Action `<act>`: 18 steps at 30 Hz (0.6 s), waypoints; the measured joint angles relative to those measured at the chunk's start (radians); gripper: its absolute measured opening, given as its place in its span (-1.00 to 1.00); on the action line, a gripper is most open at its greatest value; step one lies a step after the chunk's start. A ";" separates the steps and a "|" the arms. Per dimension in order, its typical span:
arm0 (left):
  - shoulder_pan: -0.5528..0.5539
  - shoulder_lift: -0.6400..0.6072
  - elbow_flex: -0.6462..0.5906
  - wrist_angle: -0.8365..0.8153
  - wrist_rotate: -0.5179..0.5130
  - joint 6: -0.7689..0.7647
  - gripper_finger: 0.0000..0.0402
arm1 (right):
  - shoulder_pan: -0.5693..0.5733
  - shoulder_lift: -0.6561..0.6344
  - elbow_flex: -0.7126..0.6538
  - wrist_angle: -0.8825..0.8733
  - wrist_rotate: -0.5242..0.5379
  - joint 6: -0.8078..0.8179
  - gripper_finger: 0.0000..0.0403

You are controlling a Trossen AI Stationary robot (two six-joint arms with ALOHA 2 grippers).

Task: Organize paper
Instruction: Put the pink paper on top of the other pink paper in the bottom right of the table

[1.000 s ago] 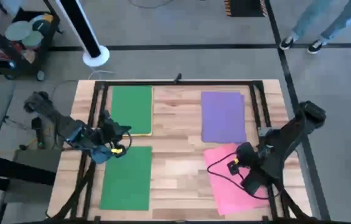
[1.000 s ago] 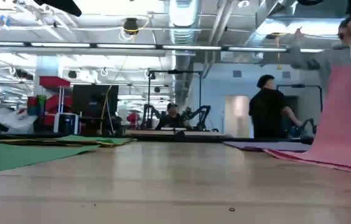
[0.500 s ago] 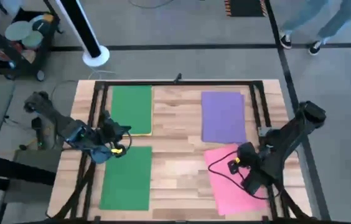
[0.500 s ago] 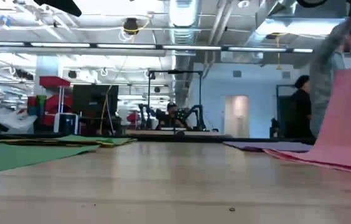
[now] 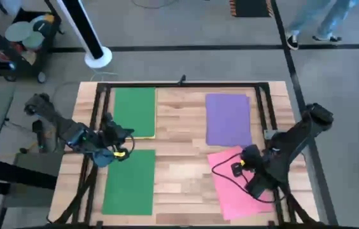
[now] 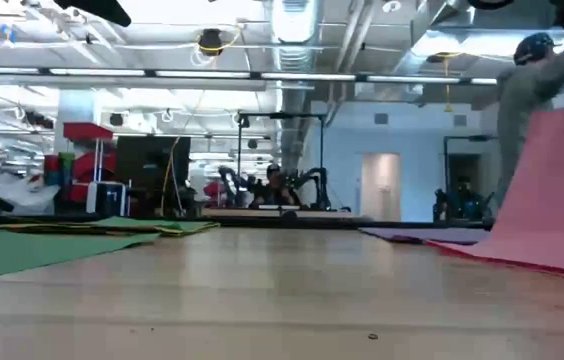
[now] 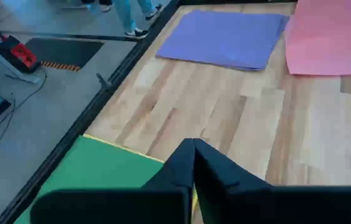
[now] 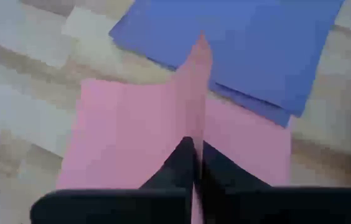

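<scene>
Surroundings: workshop floor around a slatted wooden bench (image 5: pixel 179 172); a person walks past its far side.
Paper: two green sheets (image 5: pixel 135 111) on the left, purple sheet (image 5: pixel 228 119) far right, pink sheet (image 5: pixel 238 184) near right.
Right gripper (image 8: pixel 194 163): pinched together on a raised fold of the pink sheet.
Left gripper (image 7: pixel 193 163): closed, empty, between the green sheets.
Risk: thin sheet probably slips or creases if pulled hard; it might drag the purple sheet askew.
Containers: none visible.
</scene>
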 joint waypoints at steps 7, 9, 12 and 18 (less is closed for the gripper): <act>0.000 0.000 0.000 0.000 0.008 0.000 -1.00 | 0.000 0.000 0.000 -0.018 -0.006 0.037 -1.00; 0.000 0.000 0.000 0.000 0.016 0.000 -1.00 | 0.000 0.000 0.000 -0.019 -0.009 0.040 -1.00; 0.000 0.000 0.000 0.000 0.016 0.000 -1.00 | 0.000 0.000 0.000 -0.019 -0.012 0.041 -1.00; 0.000 0.000 0.000 0.000 0.016 -0.004 -1.00 | 0.003 0.000 0.000 -0.019 -0.017 0.032 -1.00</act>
